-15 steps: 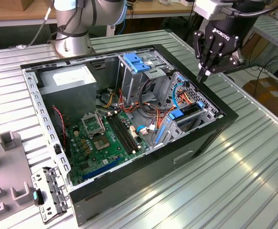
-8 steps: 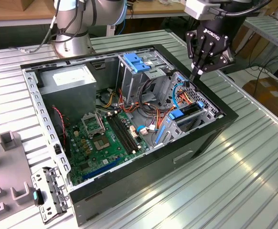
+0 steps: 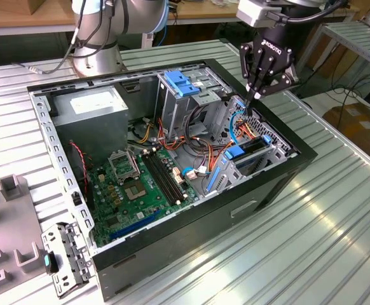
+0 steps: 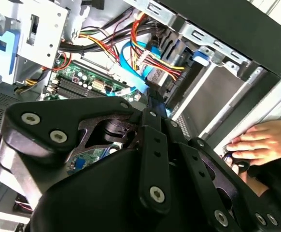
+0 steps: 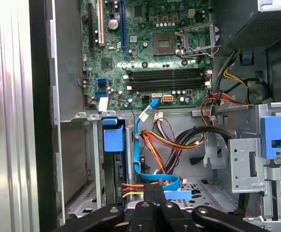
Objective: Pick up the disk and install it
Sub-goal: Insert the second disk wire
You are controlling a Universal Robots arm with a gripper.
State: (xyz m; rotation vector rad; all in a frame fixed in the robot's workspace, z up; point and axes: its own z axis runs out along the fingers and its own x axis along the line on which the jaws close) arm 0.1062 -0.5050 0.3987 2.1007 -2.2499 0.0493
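The disk [image 3: 248, 150], a dark drive with bright blue rails, sits on edge in the drive cage at the case's corner toward the exterior view's right. In the first wrist view the disk [image 5: 112, 166] stands in its bay under a blue end tab. My gripper [image 3: 252, 105] hovers just above the cage, behind the disk, fingers shut together with nothing seen between them. In both wrist views the gripper [image 5: 154, 187] [image 4: 156, 99] points its tips at a thin blue cable [image 5: 145, 169] and a bundle of coloured wires beside the disk.
The open computer case [image 3: 280, 184] holds a motherboard [image 3: 140, 184], a power supply [image 3: 89, 108] and a paler blue bracket [image 3: 182, 82]. A person's hand [image 4: 261, 142] rests on the table beside the case. Grey fixtures [image 3: 7, 190] lie on the exterior view's left.
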